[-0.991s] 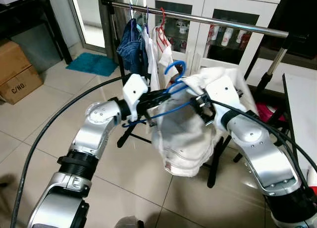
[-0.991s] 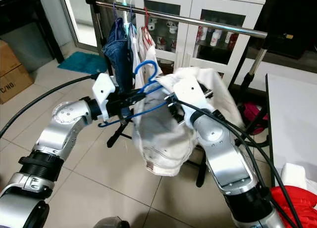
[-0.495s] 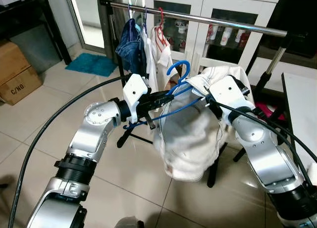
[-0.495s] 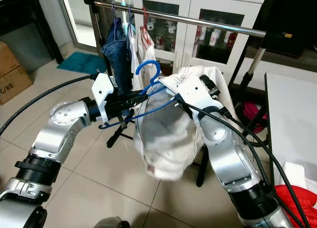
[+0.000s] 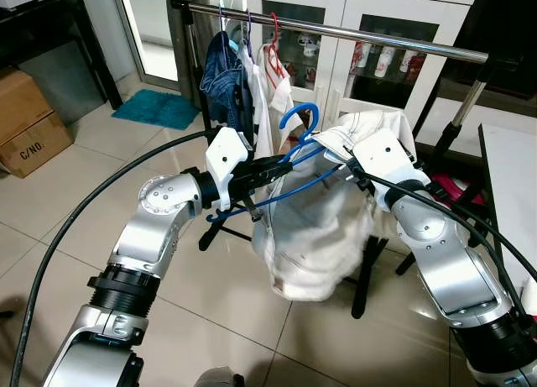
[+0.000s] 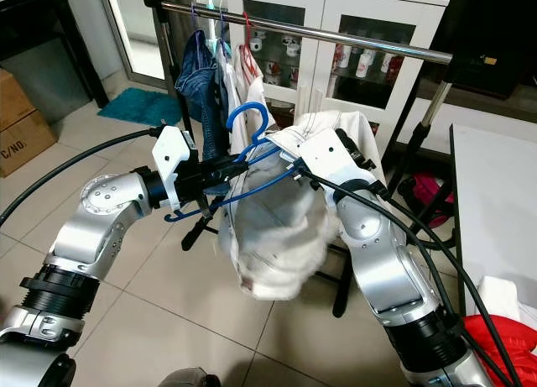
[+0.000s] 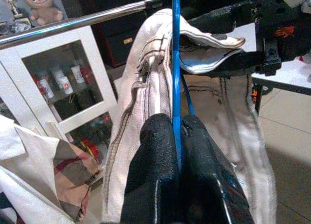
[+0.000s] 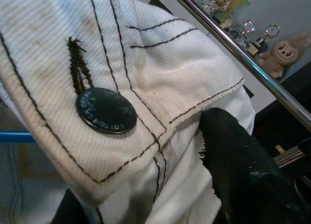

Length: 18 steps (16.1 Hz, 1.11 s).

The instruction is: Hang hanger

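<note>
The left end effector (image 5: 267, 173) was clamped on the blue hanger (image 5: 298, 148), its fingers (image 7: 160, 156) pressed tight on the thin bar, holding it in the air below the steel clothes rail (image 5: 336, 30). The right end effector (image 6: 295, 164) gripped the waistband of the white garment (image 5: 315, 236) partly draped over the hanger. Other clothes (image 5: 239, 76) hung at the rail's left end.

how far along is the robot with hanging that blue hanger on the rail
Done: white denim garment sits partly on the blue plastic hanger. In hand: left end effector is shut on the hanger wire; right end effector grips the garment's waistband. Left: getting the garment fully on, then hooking it over the steel clothes rail, beside the clothes already hung.
</note>
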{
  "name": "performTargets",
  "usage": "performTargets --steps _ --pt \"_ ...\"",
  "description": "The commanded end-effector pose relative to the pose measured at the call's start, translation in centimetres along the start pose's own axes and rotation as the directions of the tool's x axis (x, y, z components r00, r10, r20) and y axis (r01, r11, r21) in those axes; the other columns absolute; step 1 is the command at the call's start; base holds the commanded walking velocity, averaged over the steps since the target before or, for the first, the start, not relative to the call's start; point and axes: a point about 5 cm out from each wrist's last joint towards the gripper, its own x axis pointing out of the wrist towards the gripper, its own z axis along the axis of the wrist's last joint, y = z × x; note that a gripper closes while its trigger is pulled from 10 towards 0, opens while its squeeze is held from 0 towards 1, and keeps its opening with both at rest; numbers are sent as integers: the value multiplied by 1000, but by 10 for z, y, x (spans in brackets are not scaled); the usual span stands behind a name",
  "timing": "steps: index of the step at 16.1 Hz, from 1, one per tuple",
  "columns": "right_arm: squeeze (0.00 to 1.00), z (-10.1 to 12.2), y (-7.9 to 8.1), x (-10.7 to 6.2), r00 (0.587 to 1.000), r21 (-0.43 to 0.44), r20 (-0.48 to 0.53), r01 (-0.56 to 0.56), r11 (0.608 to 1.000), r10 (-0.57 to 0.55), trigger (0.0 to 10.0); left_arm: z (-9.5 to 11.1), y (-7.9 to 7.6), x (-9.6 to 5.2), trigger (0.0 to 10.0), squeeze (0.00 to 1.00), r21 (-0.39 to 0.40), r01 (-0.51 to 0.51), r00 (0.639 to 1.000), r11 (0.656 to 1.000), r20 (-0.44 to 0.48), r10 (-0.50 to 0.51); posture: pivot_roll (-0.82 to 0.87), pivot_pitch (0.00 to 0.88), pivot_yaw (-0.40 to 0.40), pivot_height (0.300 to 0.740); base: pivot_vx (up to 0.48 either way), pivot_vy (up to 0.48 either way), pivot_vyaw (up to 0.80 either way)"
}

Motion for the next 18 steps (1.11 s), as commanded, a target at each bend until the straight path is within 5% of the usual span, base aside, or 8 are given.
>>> performTargets --steps 1,18 --pt "0 0 -6 1 1000 12 4 20 1000 -20 0 17 2 1 0 0 34 -1 997 999 76 -1 39 0 36 740 0 0 0" --pt "0 0 -7 -1 1000 69 29 3 998 -5 0 5 4 -6 0 0 32 -24 1000 999 21 23 33 0 29 740 0 0 0"
